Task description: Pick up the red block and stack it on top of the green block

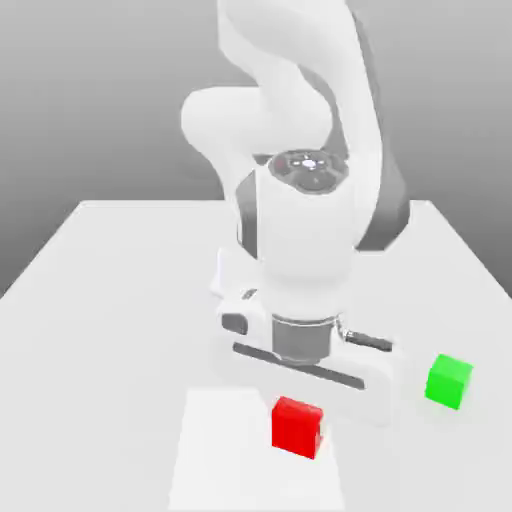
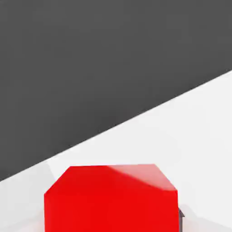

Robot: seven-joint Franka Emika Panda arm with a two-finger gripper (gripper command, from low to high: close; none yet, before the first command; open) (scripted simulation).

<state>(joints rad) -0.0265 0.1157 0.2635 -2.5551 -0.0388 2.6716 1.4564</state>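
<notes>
Grey backdrop, white counter [image 1: 110, 290] carrying both cubes. Pincer [image 1: 300, 405] hanging low over red block [image 1: 297, 426], likely lining up grasp; finger state impossible to tell. Green block [image 1: 448, 380] sitting apart at red block's two o'clock, awaiting stacking.

White arm [image 1: 300, 200] bends low over white table [image 1: 100, 300]; red block [image 1: 297, 426] below hand, near front edge; green block [image 1: 448, 380] apart, toward exterior view's right.
</notes>
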